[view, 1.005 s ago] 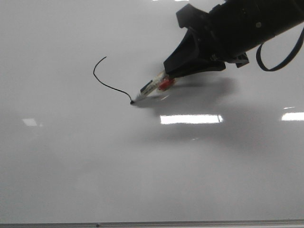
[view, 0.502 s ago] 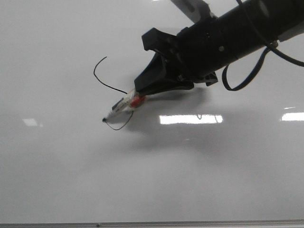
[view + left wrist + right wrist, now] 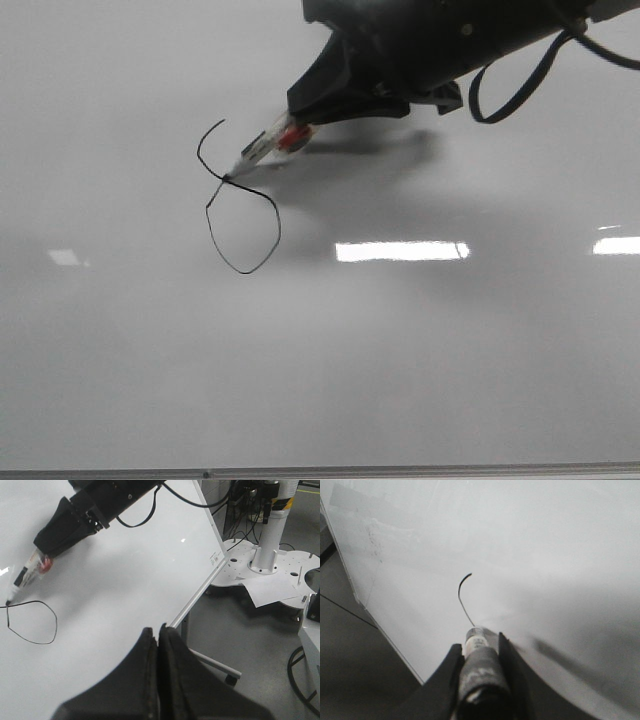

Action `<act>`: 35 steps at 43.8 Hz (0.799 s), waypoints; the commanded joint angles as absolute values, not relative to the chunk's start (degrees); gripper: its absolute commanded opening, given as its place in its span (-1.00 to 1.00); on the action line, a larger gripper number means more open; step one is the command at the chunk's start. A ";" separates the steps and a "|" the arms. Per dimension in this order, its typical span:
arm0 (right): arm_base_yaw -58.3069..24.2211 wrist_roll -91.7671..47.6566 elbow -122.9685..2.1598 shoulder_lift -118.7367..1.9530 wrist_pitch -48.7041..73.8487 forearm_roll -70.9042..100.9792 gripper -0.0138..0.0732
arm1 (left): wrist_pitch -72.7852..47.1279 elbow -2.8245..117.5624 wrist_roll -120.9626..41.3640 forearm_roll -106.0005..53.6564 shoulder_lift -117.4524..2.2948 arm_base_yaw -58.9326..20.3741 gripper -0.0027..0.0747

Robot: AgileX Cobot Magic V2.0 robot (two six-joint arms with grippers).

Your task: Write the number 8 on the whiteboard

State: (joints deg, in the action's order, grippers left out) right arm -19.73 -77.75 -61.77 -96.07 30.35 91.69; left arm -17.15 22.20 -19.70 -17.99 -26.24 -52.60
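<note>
The whiteboard (image 3: pixel 430 350) fills the front view, glossy and pale grey. On it stands part of the number 8 (image 3: pixel 279 228): a closed lower loop under an open curved stroke. My right gripper (image 3: pixel 310 108) is shut on a white marker (image 3: pixel 262 150) with a red band, and the tip touches the board where the loop's strokes cross. In the right wrist view the marker (image 3: pixel 479 672) sits between the fingers, below the upper curve (image 3: pixel 460 592). My left gripper (image 3: pixel 158 630) is shut on nothing, above the board away from the loop (image 3: pixel 56 625).
Bright rectangular light reflections (image 3: pixel 400 250) lie across the board. Its metal frame edge (image 3: pixel 320 470) runs along the near side. Past the board's side edge (image 3: pixel 200 587) are a stand leg with a caster (image 3: pixel 220 667), a white robot base (image 3: pixel 265 565), a sheet of paper and cables.
The marker has swept down and left, then back up, closing the lower loop at the crossing point. My right arm moved left and then up the board. The left gripper was already shut and has not moved.
</note>
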 commanded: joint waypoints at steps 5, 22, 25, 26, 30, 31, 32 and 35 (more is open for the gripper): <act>-14.94 -78.87 -63.60 -90.91 30.13 93.60 -0.82 | -12.56 23.84 -19.22 -18.83 -26.45 -53.07 -0.99; -15.32 -79.35 -63.78 -90.72 31.25 95.92 -0.82 | -12.56 23.84 -19.22 -18.83 -26.45 -53.07 -0.99; -15.32 -79.41 -64.19 -90.90 31.44 96.51 -0.82 | -12.56 23.84 -19.22 -18.83 -26.45 -53.07 -0.99; -15.32 -79.41 -64.52 -91.11 31.70 96.51 -0.82 | -12.56 23.84 -19.22 -18.83 -26.45 -53.07 -0.99; -15.56 -79.36 -66.25 -92.35 33.17 97.10 -0.82 | -12.56 23.84 -19.22 -18.83 -26.45 -53.07 -0.99; -15.78 -79.31 -66.71 -92.71 33.26 97.17 -0.82 | -12.56 23.84 -19.22 -18.83 -26.45 -53.07 -0.99; -16.07 -79.31 -67.21 -93.19 33.40 97.24 -0.82 | -12.56 23.84 -19.22 -18.83 -26.45 -53.07 -0.99; -17.40 -79.31 -68.32 -94.42 33.31 97.35 -0.82 | -12.56 23.84 -19.22 -18.83 -26.45 -53.07 -0.99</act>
State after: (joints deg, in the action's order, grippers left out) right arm -16.26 -78.43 -65.25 -95.23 32.87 93.79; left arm -17.15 22.20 -19.70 -17.99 -26.24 -52.60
